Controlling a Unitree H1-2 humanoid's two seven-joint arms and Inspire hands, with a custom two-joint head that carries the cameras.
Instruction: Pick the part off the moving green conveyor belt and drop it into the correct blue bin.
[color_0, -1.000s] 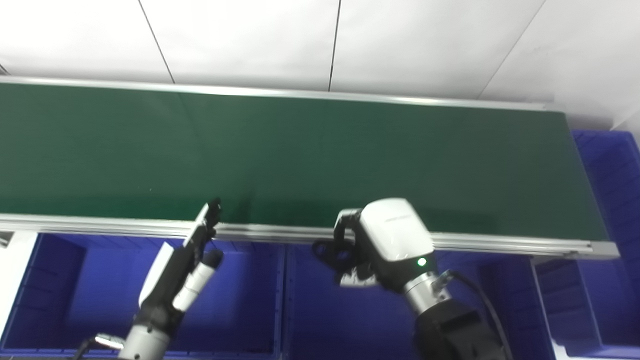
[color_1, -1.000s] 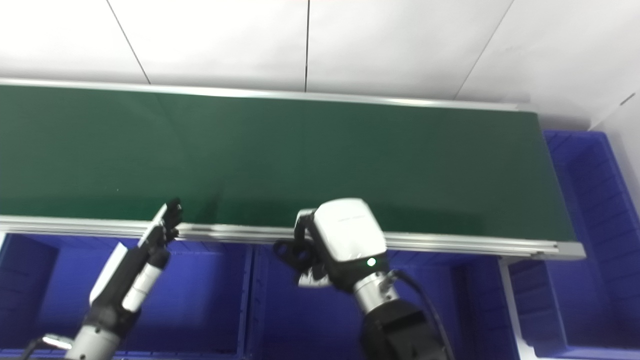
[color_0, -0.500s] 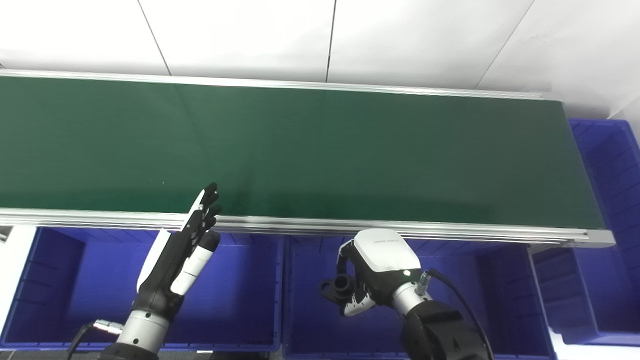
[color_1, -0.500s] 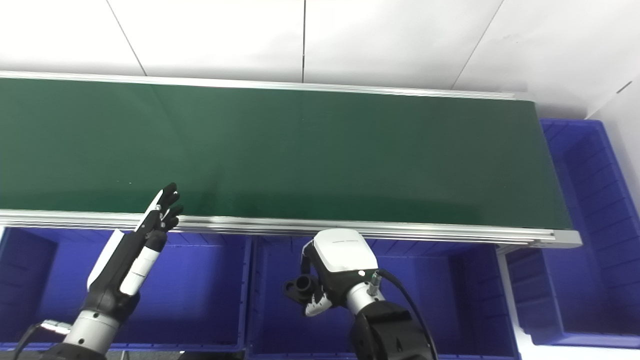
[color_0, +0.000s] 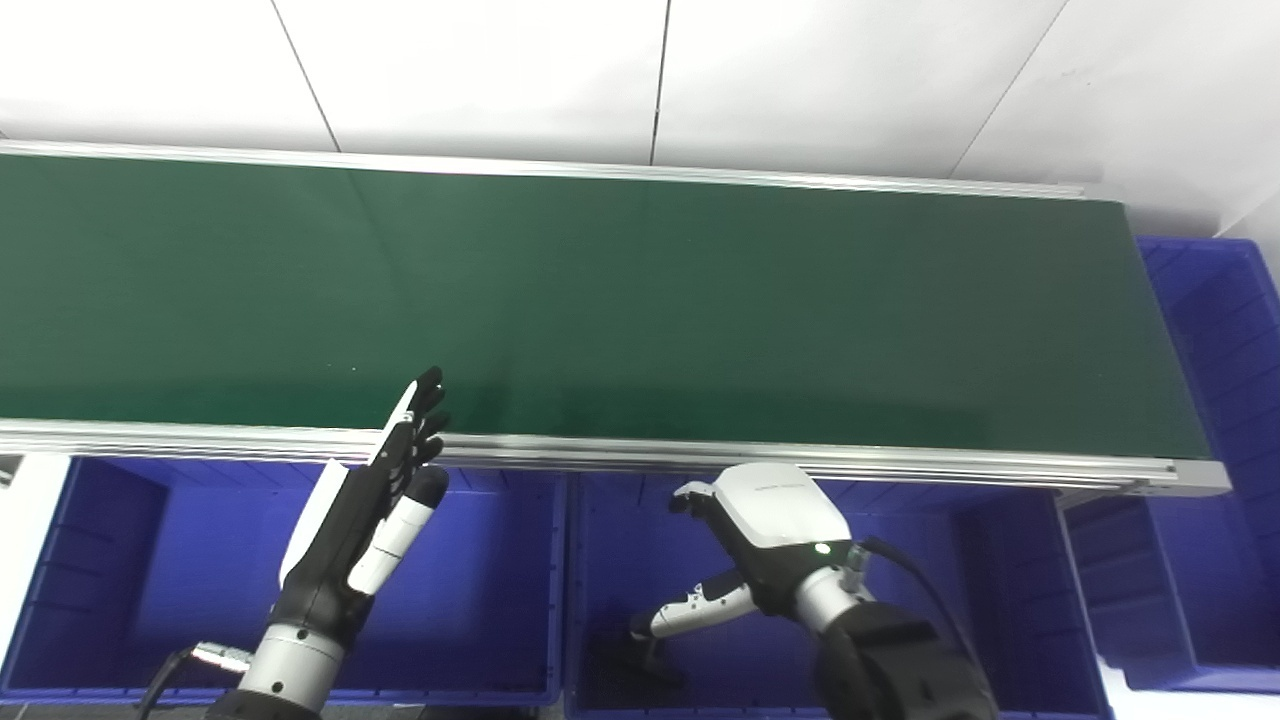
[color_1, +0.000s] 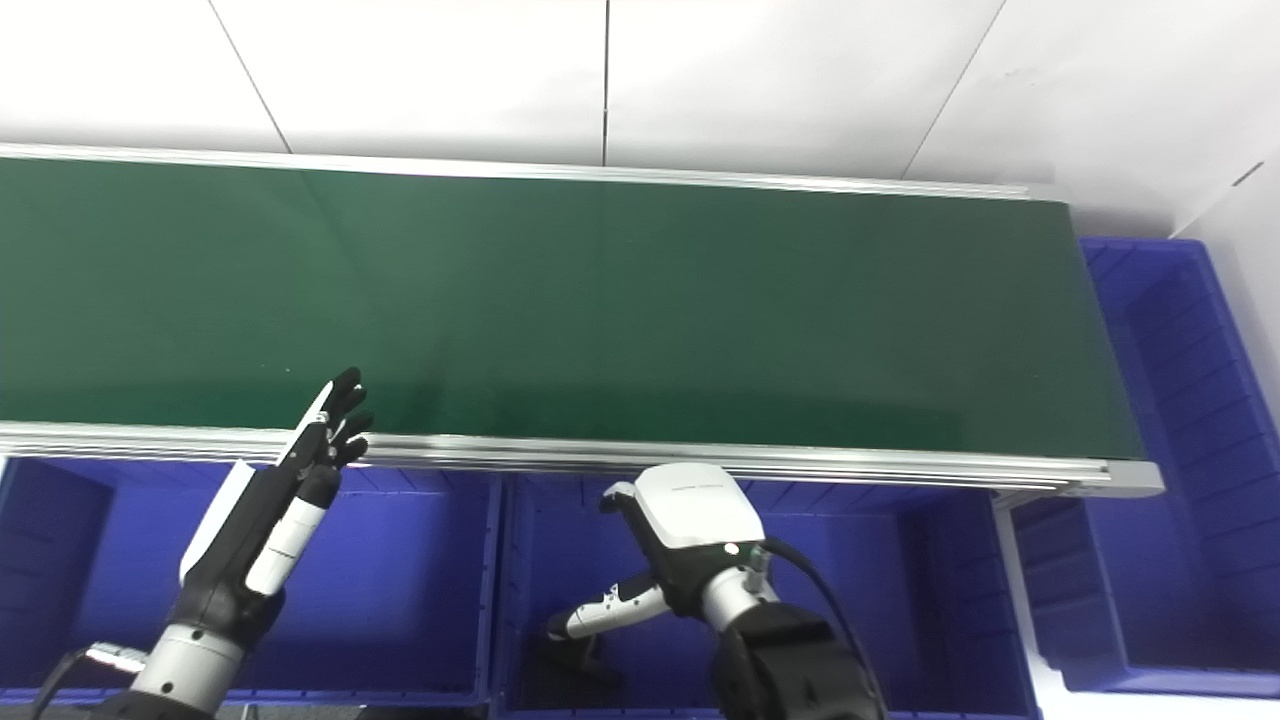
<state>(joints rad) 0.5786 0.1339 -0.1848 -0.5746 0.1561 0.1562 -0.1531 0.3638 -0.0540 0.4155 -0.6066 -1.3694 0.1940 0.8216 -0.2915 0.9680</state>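
The black part (color_0: 642, 662) lies on the floor of the middle blue bin (color_0: 985, 590), just below my right hand; it also shows in the right eye view (color_1: 578, 658). My right hand (color_0: 765, 530) hangs over that bin, open and empty, with its thumb stretched down to the left. My left hand (color_0: 365, 505) is open with its fingers straight, above the left blue bin (color_0: 140, 580), its fingertips over the belt's front rail. The green conveyor belt (color_0: 640, 300) carries nothing.
A metal rail (color_0: 900, 465) runs along the belt's front edge above the bins. A third blue bin (color_0: 1225, 400) stands past the belt's right end. A white wall lies behind the belt.
My right hand carried the black part down from the rail into the middle bin, then opened; the part now lies on the bin floor. The left hand barely moved. The camera tilted slightly.
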